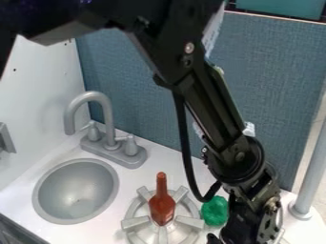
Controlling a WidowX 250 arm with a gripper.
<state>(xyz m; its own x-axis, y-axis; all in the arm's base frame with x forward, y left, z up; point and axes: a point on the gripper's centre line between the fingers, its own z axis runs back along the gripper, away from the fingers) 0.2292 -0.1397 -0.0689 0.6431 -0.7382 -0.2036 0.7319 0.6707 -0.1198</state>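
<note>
The white counter (162, 159) holds a red bottle (161, 205) on a burner (135, 222).

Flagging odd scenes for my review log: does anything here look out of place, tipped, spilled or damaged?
Mildly odd: a red-brown bottle sits directly on the stove burner, where a pot would be expected. A green object is close beside the burner. I see no spill or damage.

Toy kitchen, small grey sink (76, 191) (faucet (102, 125) and all), stove burner (136, 222) beside it
</note>
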